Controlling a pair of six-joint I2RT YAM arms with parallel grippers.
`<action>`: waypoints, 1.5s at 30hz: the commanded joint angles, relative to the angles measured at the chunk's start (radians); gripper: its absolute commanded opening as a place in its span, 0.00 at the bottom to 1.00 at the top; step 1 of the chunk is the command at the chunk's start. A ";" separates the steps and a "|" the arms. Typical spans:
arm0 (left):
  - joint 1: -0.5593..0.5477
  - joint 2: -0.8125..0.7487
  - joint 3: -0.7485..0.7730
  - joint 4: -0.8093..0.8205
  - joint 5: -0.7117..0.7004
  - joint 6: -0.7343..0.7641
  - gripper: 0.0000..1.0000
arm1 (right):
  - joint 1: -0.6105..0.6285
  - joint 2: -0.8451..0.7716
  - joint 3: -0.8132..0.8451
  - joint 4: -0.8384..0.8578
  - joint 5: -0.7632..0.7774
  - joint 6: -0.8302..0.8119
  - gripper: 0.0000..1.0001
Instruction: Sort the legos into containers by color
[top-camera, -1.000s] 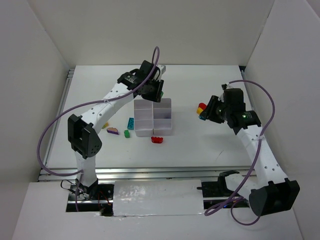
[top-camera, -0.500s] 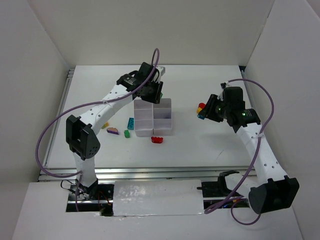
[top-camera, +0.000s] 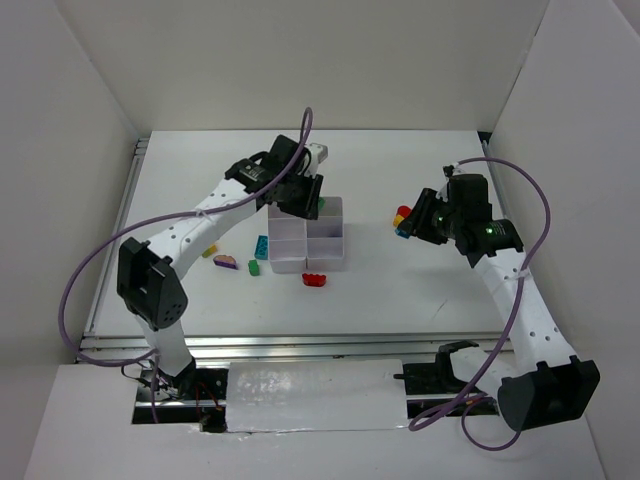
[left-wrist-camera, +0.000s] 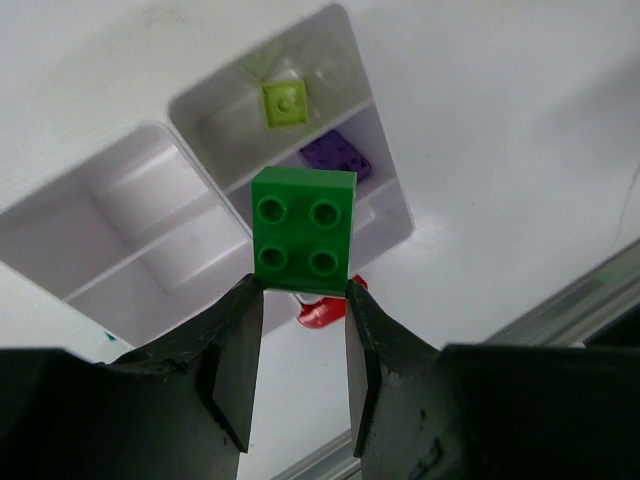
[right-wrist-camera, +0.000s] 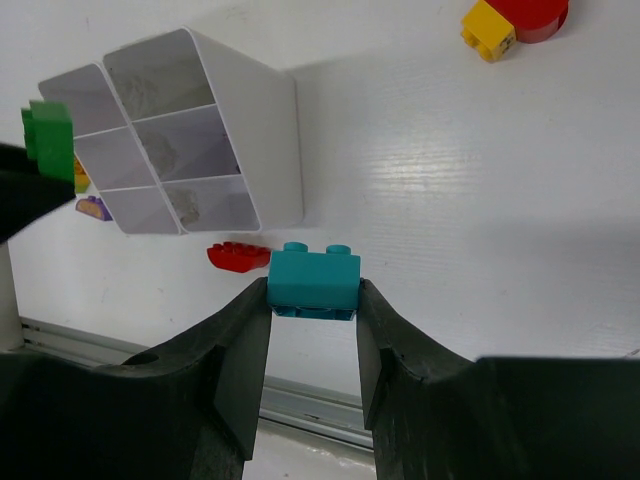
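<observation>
left gripper (left-wrist-camera: 303, 292) pinches a green brick (left-wrist-camera: 303, 230) by its bottom edge over the containers' (top-camera: 341, 245) 12 o'clock row. the hold looks thin, so it may tip into the purple brick's (left-wrist-camera: 335, 155) cell. right gripper (right-wrist-camera: 312, 300), at 3 o'clock, clamps a teal brick (right-wrist-camera: 313, 280). smooth white counter (top-camera: 400, 290), white walls (top-camera: 300, 70) close round.

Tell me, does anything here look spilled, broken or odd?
Nothing stands out. The containers stand upright; the left tool holds a green lego, the right tool a teal lego; a red lego lies loose nearby.

white table (top-camera: 400, 290) | on it: containers (right-wrist-camera: 272, 140) | red lego (top-camera: 315, 279) | yellow lego (right-wrist-camera: 488, 30)
</observation>
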 joint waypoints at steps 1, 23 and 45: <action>-0.022 -0.111 -0.085 0.055 0.138 0.044 0.00 | 0.005 0.011 0.048 0.026 -0.001 -0.006 0.00; -0.127 0.002 -0.137 0.023 0.180 0.149 0.03 | 0.004 -0.011 0.029 0.032 0.019 -0.004 0.00; -0.108 0.078 -0.066 0.034 0.056 0.134 0.18 | 0.005 0.022 0.041 0.034 0.004 -0.010 0.00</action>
